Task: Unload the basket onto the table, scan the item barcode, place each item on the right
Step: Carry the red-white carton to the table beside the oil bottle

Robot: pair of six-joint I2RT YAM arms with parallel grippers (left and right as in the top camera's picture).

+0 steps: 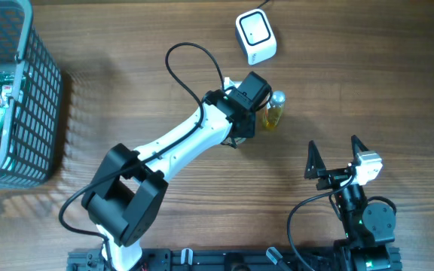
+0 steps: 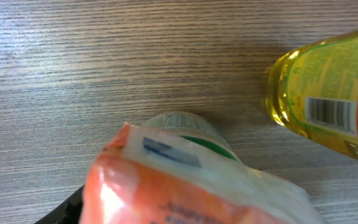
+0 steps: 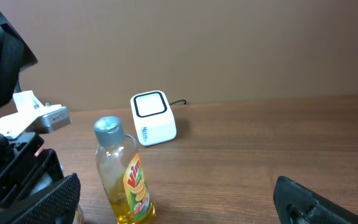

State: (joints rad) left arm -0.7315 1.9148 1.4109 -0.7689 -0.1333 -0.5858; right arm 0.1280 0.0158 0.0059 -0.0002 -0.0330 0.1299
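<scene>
- Orange-and-white packet (image 2: 185,186) up off the table, filling the lower part of the left wrist view; blurred print, a blue mark near its top edge.
- Left gripper (image 1: 253,113) reached out over the middle of the table (image 1: 126,90), jaws part-closed on the packet; fingers themselves mostly hidden behind it.
- Something round with a green rim just behind the packet; cannot tell what.
- Yellow bottle (image 1: 275,110) with a grey cap upright on the table, just beside the left gripper on its right, not held. Barcode on the label clear in the left wrist view (image 2: 328,99).
- White scanner (image 1: 255,36) with a dark-framed window on top, near the far edge, beyond the bottle and apart from it; thin cable out the back.
- Right gripper (image 1: 334,153) toward the near right corner, well apart from the bottle, jaws spread wide with nothing between them.
- Grey wire basket (image 1: 40,90) at the left edge, far corner, with red and green packets inside.
</scene>
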